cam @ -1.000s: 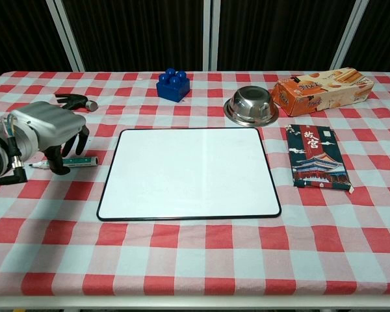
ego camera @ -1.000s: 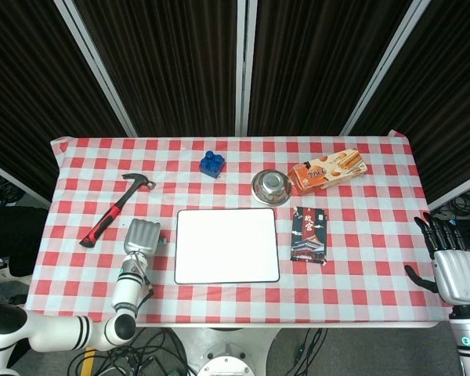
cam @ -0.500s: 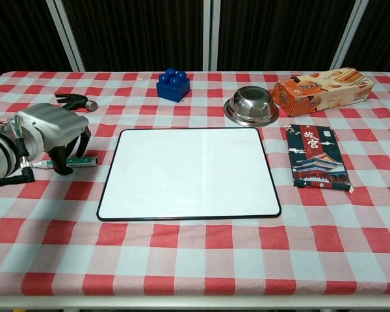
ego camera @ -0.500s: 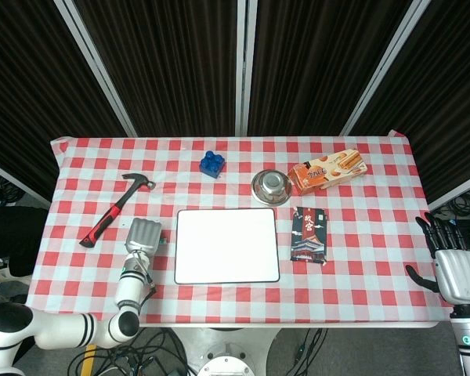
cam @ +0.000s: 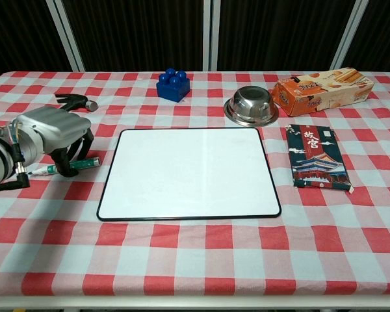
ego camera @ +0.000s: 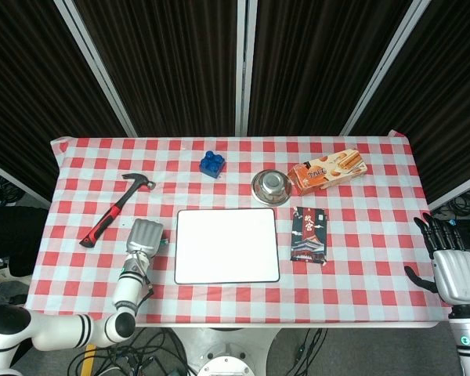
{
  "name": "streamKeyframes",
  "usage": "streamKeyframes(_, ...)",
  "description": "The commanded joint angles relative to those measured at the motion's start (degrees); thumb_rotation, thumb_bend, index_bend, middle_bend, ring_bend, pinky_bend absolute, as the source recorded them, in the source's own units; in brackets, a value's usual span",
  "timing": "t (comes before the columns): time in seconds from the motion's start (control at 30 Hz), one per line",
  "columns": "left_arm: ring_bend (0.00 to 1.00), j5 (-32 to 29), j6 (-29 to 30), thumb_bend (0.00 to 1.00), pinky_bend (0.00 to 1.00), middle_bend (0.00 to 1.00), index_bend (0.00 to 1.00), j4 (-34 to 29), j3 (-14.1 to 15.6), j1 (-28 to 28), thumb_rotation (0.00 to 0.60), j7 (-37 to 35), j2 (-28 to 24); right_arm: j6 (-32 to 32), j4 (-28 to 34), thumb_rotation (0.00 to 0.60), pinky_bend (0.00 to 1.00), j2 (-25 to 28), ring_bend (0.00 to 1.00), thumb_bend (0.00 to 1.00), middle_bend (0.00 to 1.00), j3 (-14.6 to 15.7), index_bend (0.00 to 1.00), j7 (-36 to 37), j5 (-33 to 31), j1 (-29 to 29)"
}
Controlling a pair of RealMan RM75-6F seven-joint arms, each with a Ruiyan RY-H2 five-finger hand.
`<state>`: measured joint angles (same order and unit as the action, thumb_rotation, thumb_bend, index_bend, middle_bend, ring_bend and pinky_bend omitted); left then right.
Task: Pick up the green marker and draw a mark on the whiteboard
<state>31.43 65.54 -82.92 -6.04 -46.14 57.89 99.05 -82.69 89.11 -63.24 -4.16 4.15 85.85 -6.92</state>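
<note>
The green marker (cam: 84, 162) lies on the checked cloth just left of the whiteboard (cam: 190, 172), its white tip pointing left and slightly toward me. My left hand (cam: 52, 130) covers it from above, and its dark fingers (cam: 70, 159) curl down around the barrel and grip it at table level. In the head view the left hand (ego camera: 144, 237) sits beside the whiteboard's (ego camera: 227, 245) left edge. The board is blank. My right hand (ego camera: 454, 266) hangs off the table's right edge with its fingers spread, holding nothing.
A red-handled hammer (ego camera: 113, 207) lies behind the left hand. A blue block (cam: 173, 84), a steel bowl (cam: 251, 105) and an orange biscuit box (cam: 322, 88) stand behind the board. A dark packet (cam: 315, 156) lies to its right.
My left hand has settled lower over the marker and its fingers have closed in. The marker has turned slightly, its tip swinging toward me. The right hand has stayed put.
</note>
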Motion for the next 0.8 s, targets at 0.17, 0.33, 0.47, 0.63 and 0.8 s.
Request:
streamKeyframes(0.17, 0.95, 8.3, -2.5, 0.35, 1.00, 0.62, 0.59, -3.5, -0.2, 2.5, 0.600, -10.4, -5.7, -0.5, 0.5, 0.600, 0.00, 0.4, 0.00, 0.12, 0.00, -0.1, 0.00, -0.3, 0.2, 0.2)
streamKeyframes(0.33, 0.94, 18.5, -8.9, 0.38, 1.00, 0.62, 0.59, -8.2, -3.2, 5.2, 0.600, -29.8, -12.7, -1.0, 0.9, 0.600, 0.00, 0.9, 0.00, 0.12, 0.00, -0.2, 0.00, -0.6, 0.4, 0.3)
streamKeyframes(0.47, 0.94, 29.1, -13.4, 0.40, 1.00, 0.62, 0.59, -7.1, -5.6, 6.1, 0.600, -46.7, -14.6, -1.0, 1.5, 0.600, 0.00, 1.1, 0.00, 0.12, 0.00, -0.2, 0.00, -1.0, 0.7, 0.1)
streamKeyframes(0.63, 0.94, 41.4, -17.7, 0.42, 1.00, 0.62, 0.59, -2.6, -6.1, 4.1, 0.600, -64.4, -12.8, -0.7, 2.2, 0.600, 0.00, 1.5, 0.00, 0.12, 0.00, -0.2, 0.00, -1.5, 0.9, -0.1)
streamKeyframes(0.8, 0.93, 48.2, -19.0, 0.42, 1.00, 0.62, 0.59, 3.1, -6.0, 0.9, 0.600, -73.5, -9.2, -0.6, 2.9, 0.600, 0.00, 2.0, 0.00, 0.12, 0.00, -0.2, 0.00, -2.1, 1.3, -0.3)
